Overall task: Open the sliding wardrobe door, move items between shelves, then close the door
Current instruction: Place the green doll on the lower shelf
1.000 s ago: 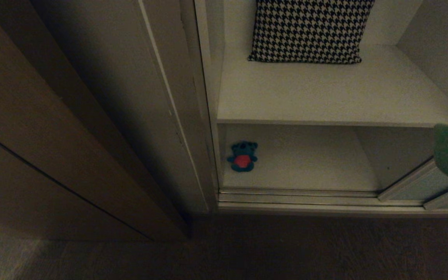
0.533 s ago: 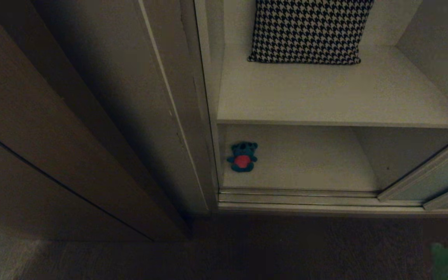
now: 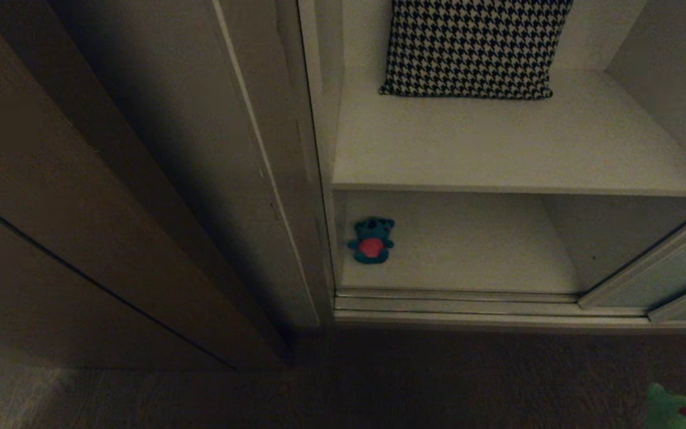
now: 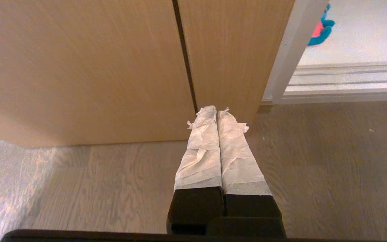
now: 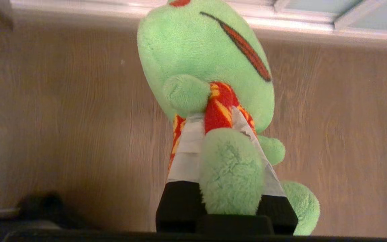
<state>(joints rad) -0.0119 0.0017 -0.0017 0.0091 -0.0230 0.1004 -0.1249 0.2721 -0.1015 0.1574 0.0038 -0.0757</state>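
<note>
The right gripper squeezes one soft green frog toy, one little blue bear toy sits on the lower white shelf, and the left gripper is pressed together, empty.

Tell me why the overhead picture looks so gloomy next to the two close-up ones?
Head view: dim and underexposed, the floor and brown panels nearly black, only the shelves catching light. Left wrist view: bright and sharp on the shut left hand. Right wrist view: well lit, the frog clear in the right hand, floor behind softly blurred.
</note>
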